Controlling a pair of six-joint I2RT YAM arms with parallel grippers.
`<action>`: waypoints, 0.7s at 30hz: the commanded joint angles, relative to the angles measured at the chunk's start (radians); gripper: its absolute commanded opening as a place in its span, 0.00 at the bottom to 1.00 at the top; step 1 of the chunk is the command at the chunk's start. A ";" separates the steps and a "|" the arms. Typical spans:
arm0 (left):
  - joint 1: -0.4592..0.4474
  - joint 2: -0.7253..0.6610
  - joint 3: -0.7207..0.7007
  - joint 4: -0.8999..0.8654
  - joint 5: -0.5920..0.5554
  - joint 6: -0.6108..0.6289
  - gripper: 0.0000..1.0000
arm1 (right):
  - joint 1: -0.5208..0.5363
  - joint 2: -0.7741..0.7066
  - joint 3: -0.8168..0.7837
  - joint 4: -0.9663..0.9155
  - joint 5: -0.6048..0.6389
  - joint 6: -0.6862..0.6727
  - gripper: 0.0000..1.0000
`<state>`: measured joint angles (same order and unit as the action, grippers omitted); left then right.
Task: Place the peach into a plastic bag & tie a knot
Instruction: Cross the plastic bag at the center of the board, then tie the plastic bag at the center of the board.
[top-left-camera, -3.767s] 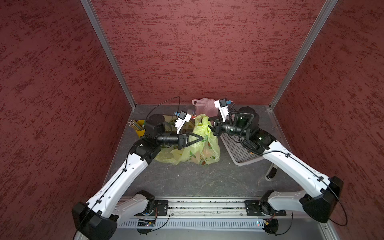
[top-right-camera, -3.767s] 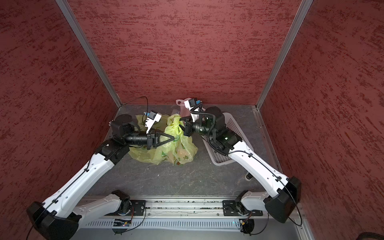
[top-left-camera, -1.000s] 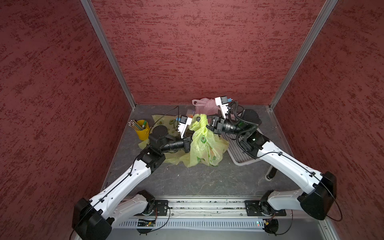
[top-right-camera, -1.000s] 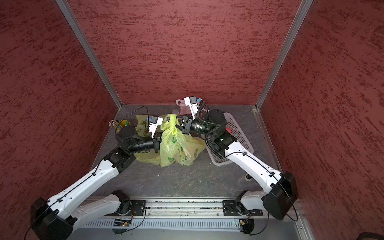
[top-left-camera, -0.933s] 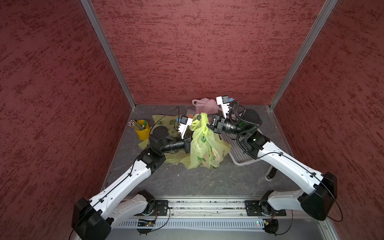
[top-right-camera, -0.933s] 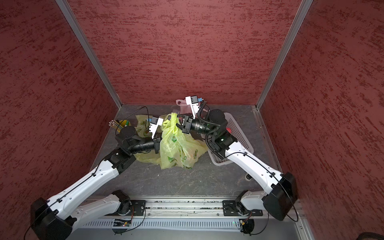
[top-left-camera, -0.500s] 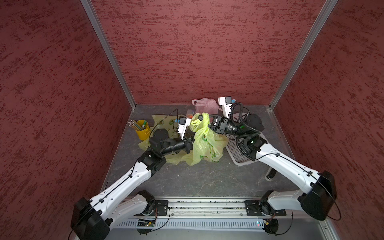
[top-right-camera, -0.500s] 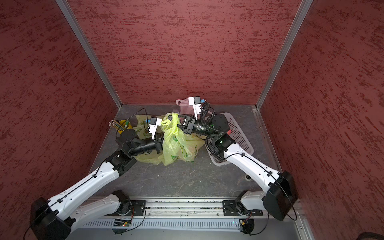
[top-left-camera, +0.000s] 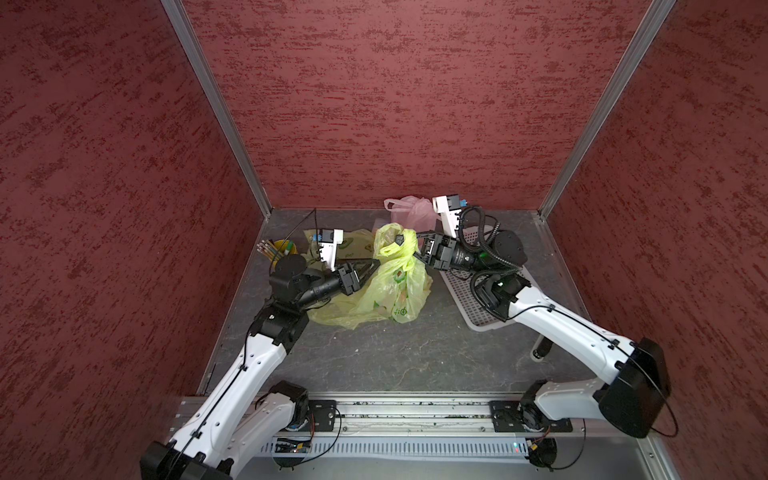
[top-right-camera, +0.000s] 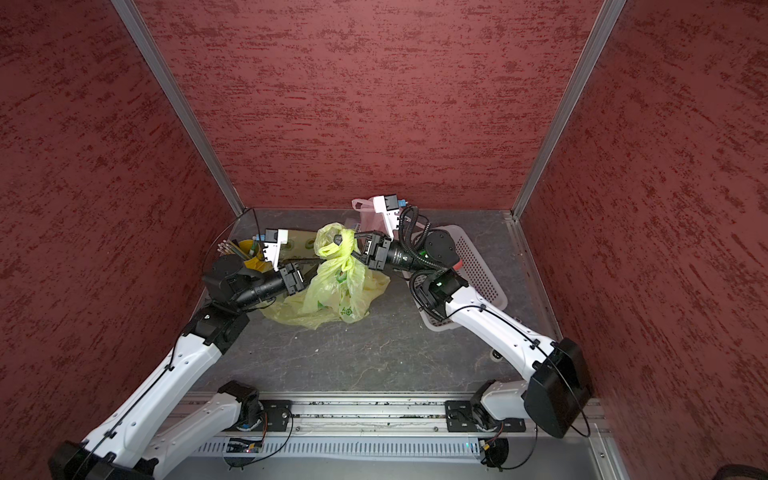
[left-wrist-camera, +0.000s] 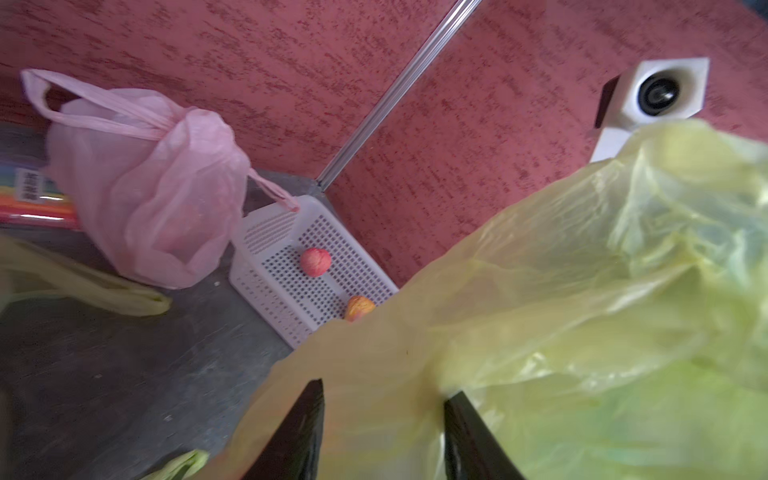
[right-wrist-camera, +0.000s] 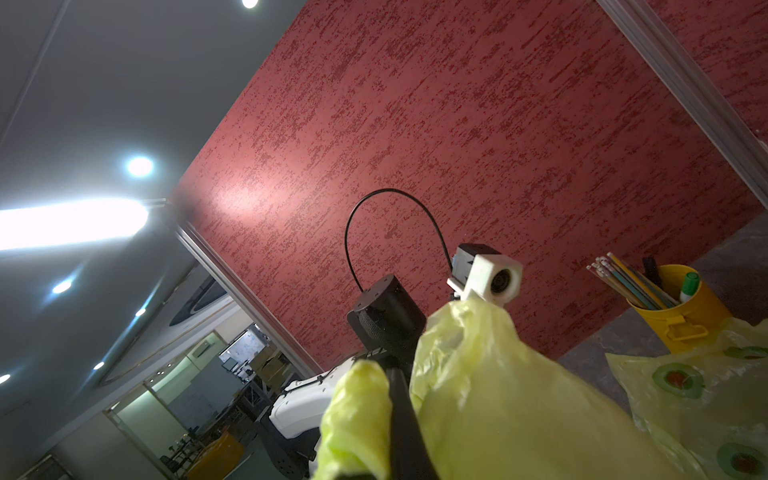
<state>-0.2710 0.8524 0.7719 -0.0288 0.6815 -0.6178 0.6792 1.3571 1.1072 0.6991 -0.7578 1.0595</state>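
In the left wrist view, finds the left gripper (left-wrist-camera: 384, 390) with jaws apart, film of the yellow bag (left-wrist-camera: 582, 291) just ahead of and between them, nothing clamped. In both top views, finds the right gripper (top-left-camera: 409, 245) (top-right-camera: 347, 243) pinched together on the bag's upper loop (top-left-camera: 388, 241), holding the top up with the body hanging clear of the table (top-left-camera: 395, 365). Notes the neck (top-right-camera: 348, 259) gathered and twisted below that grip; cannot confirm a finished knot. Cannot see the peach through the film; judges it to be inside the bag, low in the body. Notes one fruit (left-wrist-camera: 316, 262) and another (left-wrist-camera: 360, 308) in the white basket (left-wrist-camera: 266, 232) behind, and a tied pink bag (left-wrist-camera: 145, 187) beside it.

Judges the step in hand to be completing or tightening the knot. Recommends as follows:
- Keep the right grip firm and the loop taut.
- Bring the left gripper onto the free handle close under the neck, not onto the loose body film.
- Close fully before any pull.
- Draw the two grips apart level and steadily.

Risks: thin film tearing or slipping out; bag tipping.
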 joint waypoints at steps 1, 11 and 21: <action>0.100 -0.073 0.052 -0.224 0.075 0.024 0.56 | 0.004 0.016 0.048 0.037 -0.033 -0.013 0.00; 0.286 -0.045 0.254 -0.177 0.359 -0.091 0.59 | 0.004 0.042 0.080 -0.010 -0.074 -0.056 0.00; 0.053 0.082 0.383 0.030 0.353 -0.162 0.72 | 0.004 0.041 0.076 -0.068 -0.068 -0.093 0.00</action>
<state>-0.1368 0.9337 1.0775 0.0486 1.0481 -0.8593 0.6792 1.3991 1.1534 0.6369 -0.8192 0.9813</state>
